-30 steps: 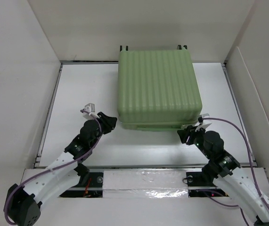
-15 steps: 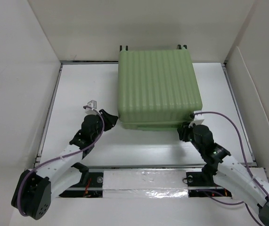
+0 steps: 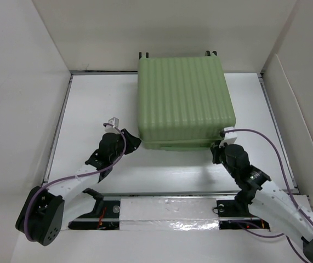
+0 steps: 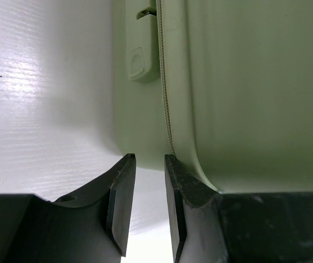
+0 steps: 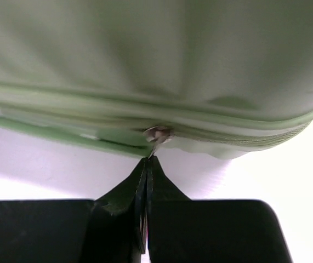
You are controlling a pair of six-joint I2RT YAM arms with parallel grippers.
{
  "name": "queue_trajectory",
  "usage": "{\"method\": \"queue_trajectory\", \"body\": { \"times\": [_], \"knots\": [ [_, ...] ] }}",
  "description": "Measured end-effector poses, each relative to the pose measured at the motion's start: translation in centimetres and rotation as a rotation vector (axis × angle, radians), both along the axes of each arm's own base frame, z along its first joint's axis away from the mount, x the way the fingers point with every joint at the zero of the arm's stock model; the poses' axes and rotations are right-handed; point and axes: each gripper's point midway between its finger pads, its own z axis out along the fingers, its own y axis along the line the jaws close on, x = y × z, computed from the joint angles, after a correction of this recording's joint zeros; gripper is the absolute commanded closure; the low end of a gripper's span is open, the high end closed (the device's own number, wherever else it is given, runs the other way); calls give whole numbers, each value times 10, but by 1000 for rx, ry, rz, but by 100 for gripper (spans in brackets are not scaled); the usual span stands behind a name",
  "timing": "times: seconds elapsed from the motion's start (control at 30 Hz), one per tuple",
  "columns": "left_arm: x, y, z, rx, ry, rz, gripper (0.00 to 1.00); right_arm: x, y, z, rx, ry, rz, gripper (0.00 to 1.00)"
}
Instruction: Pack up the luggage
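Note:
The luggage (image 3: 183, 101), a light-green ribbed suitcase, lies closed and flat on the white table, its wheels (image 3: 144, 55) at the far edge. In the right wrist view its zipper seam (image 5: 244, 134) runs across, with a small metal zipper pull (image 5: 157, 134) hanging from it. My right gripper (image 5: 148, 160) (image 3: 217, 149) is shut on the tab of that pull at the near-right corner. My left gripper (image 4: 148, 160) (image 3: 134, 141) sits at the near-left corner of the luggage (image 4: 255, 87), jaws a narrow gap apart with nothing between them. Its right finger (image 4: 181, 181) touches the shell.
White walls (image 3: 24, 82) box in the table on the left, back and right. A moulded latch or clasp (image 4: 140, 60) sits on the luggage's side by the seam. A taped strip (image 3: 170, 213) runs along the near edge between the arm bases.
My right gripper has closed from half open onto the zipper pull after edging up to the near-right corner. The left arm has shifted right, closer to the near-left corner.

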Motion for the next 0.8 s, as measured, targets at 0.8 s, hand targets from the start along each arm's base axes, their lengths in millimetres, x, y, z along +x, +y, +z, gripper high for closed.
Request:
{"method": "queue_trajectory", "body": {
  "times": [0.8],
  "knots": [
    [-7,-3,6,-15,-2,-37,75,-29,30,54,174,-57,39,62]
  ]
}}
